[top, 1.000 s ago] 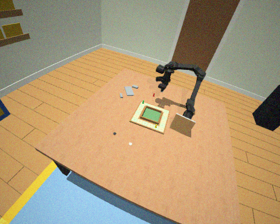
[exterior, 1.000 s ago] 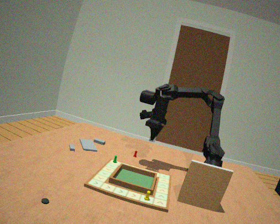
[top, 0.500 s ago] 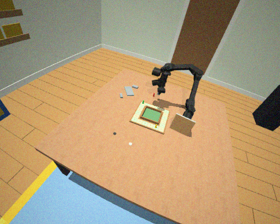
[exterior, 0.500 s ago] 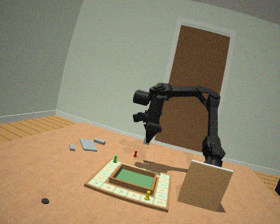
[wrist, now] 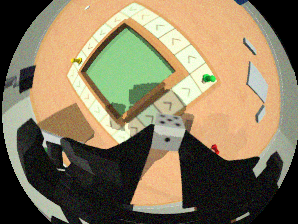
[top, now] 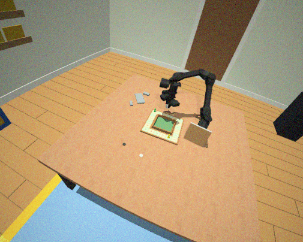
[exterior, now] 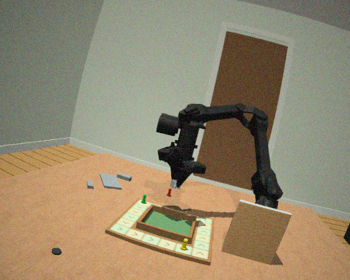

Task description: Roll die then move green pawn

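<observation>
My gripper (top: 168, 105) (exterior: 175, 184) (wrist: 166, 130) is shut on the white die (wrist: 166, 140). It holds the die in the air, just off the far edge of the game board (top: 146, 125) (exterior: 151, 239) (wrist: 170, 34). The green-floored tray (top: 164, 124) (exterior: 168, 222) (wrist: 127, 63) sits in the board's middle. The green pawn (top: 155, 109) (exterior: 144, 198) (wrist: 209, 79) stands on a far corner square. The yellow pawn (top: 168, 136) (exterior: 184, 244) (wrist: 76, 60) stands on the near side. The red pawn (exterior: 168, 192) (wrist: 214, 148) stands on the table behind the board.
Grey flat pieces (top: 140, 97) (exterior: 110, 180) lie at the far left. A brown upright panel (top: 197, 135) (exterior: 255, 232) stands right of the board, by the arm's base. A black disc (top: 123, 144) (exterior: 56, 251) and a white disc (top: 141, 155) lie nearer the front.
</observation>
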Controlling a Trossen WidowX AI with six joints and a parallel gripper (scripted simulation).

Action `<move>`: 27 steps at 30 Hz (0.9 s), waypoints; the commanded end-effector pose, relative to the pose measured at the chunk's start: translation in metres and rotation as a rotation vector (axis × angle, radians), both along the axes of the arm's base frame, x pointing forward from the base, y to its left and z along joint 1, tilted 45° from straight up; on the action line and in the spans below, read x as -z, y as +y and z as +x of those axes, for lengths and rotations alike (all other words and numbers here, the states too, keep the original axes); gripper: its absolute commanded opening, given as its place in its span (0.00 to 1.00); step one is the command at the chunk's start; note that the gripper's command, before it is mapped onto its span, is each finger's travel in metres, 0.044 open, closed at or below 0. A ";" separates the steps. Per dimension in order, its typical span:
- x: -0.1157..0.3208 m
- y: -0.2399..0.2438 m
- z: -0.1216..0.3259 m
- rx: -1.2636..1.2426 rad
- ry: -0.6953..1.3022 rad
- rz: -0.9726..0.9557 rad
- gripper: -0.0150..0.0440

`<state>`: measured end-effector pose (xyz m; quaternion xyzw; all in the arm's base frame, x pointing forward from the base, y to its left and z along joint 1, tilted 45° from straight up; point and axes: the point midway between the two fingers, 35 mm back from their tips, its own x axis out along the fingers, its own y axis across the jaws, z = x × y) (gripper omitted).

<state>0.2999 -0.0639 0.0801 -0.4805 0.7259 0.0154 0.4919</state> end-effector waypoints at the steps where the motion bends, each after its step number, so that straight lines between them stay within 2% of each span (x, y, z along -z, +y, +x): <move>1: 0.015 0.011 -0.001 -0.089 0.085 0.010 0.25; 20: 0.087 0.061 -0.025 -0.550 0.532 0.027 0.25; 27: 0.091 0.061 -0.028 -0.562 0.549 0.078 0.25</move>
